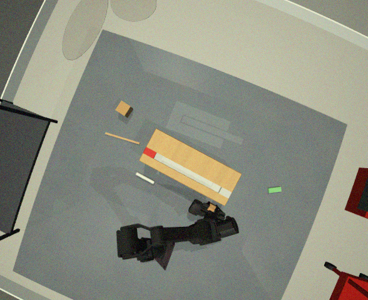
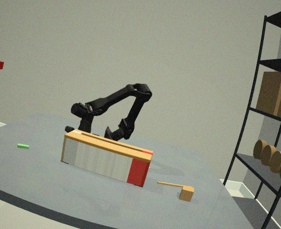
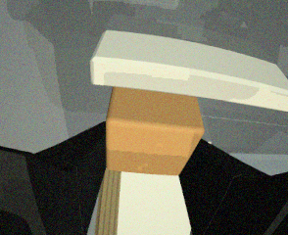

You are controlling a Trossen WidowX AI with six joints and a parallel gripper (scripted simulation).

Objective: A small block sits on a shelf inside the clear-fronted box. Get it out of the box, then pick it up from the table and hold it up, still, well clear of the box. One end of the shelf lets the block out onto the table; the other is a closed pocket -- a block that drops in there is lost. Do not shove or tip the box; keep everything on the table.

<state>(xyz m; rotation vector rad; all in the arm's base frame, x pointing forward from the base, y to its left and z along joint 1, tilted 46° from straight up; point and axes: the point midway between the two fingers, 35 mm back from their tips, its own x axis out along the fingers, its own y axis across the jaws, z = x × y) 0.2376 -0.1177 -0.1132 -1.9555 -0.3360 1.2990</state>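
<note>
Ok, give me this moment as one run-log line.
phase: grasp | gripper: shut on small block | block: on table beside box open end | lift: not yet

I'm seeing the small tan block [image 3: 154,132] sitting between the gripper's [image 1: 211,208] closed fingers, just beside the near open end of the box [image 1: 190,166].

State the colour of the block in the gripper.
Tan-orange, like light wood. The block shows best in the wrist view, clamped in the gripper.
</note>
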